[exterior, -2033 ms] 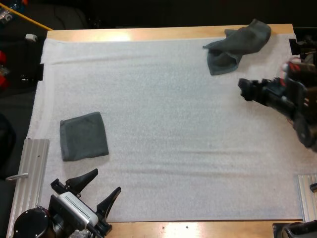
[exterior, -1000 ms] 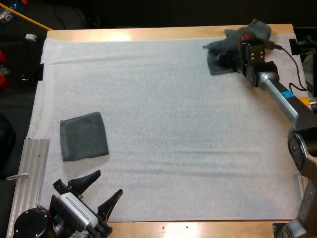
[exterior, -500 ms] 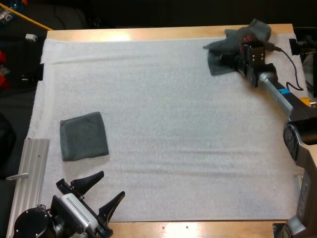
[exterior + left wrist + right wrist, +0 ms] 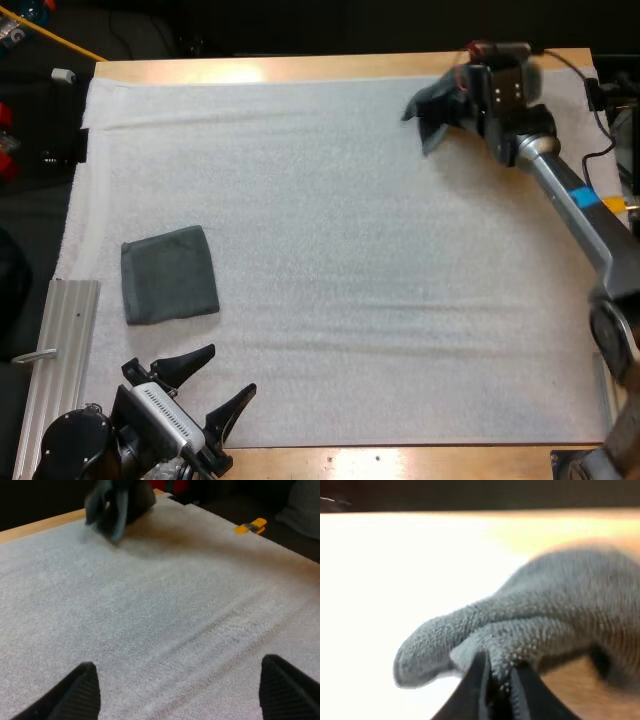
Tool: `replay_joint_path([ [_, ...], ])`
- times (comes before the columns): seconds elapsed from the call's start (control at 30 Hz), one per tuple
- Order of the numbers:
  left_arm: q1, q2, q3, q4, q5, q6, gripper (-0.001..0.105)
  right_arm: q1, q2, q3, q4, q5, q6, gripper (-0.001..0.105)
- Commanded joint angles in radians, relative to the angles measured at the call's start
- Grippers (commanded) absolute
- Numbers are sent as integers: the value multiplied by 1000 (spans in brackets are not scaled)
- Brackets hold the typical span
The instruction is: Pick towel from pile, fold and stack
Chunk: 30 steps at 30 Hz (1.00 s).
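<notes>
- Your right gripper (image 4: 452, 104) was pressed down on the crumpled towel (image 4: 427, 106) half a second ago. Now it has risen at the upper right of the high view, and the towel has come up with it.
- Its patch of the mat (image 4: 350, 250) is now bare, and the cloth hangs bunched under the wrist.
- In the right wrist view, the right gripper (image 4: 498, 689) is clenched on a pinched ridge of the towel (image 4: 545, 610). The grip is narrow, so I judge a slip possible.
- Your left gripper (image 4: 213, 384) has barely shifted at lower left. Its fingers are spread wide over bare mat, grasping nothing.
- The folded towel (image 4: 170, 273) is unchanged at left of centre.
- I'd say the pick is done. Carrying, spreading and folding remain.
</notes>
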Motion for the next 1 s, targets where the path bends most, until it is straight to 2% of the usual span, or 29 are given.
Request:
replay_joint_path([
  [0.0,-4,1,-1,-11,9,-10,65,28,-75,-9,36,1,-24,0],
  [0.23,-4,1,-16,-11,9,-36,65,135,-296,-9,212,21,-16,0],
  [0.57,-4,1,-197,-9,9,-46,65,292,-523,-9,510,21,51,0],
  [0.7,-4,1,-246,32,9,-46,65,341,-549,-9,659,21,169,0],
  [0.8,-4,1,-267,71,9,-46,65,386,-543,1,681,21,181,0],
  [0.97,-4,-1,-276,105,9,-46,65,478,-500,4,605,4,246,0],
])
